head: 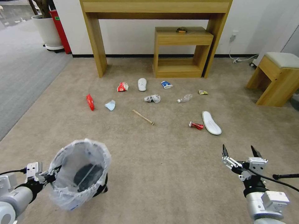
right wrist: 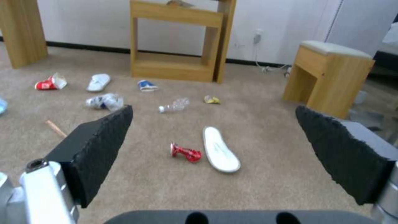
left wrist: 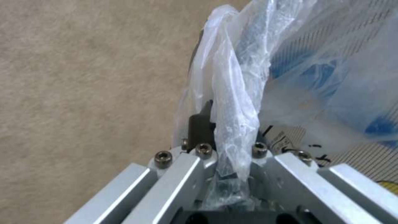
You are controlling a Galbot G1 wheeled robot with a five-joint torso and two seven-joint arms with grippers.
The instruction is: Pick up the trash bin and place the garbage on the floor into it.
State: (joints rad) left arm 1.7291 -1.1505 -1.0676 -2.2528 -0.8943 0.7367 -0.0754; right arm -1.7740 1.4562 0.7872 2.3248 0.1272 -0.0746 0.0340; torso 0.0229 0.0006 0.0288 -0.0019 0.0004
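My left gripper is shut on the bag-lined rim of the small black trash bin, which hangs at the lower left above the beige floor. In the left wrist view its fingers pinch the crinkly bag. My right gripper stands open and holds nothing at the lower right. Garbage lies ahead: a red wrapper, blue mask, paper cup, two white slippers, carton, crumpled paper, bottle, yellow wrapper, stick and crushed red can.
A tall wooden console and a low wooden shelf stand against the back wall. A cushioned wooden stool is at the right. Grey carpet and a white planter lie at the left.
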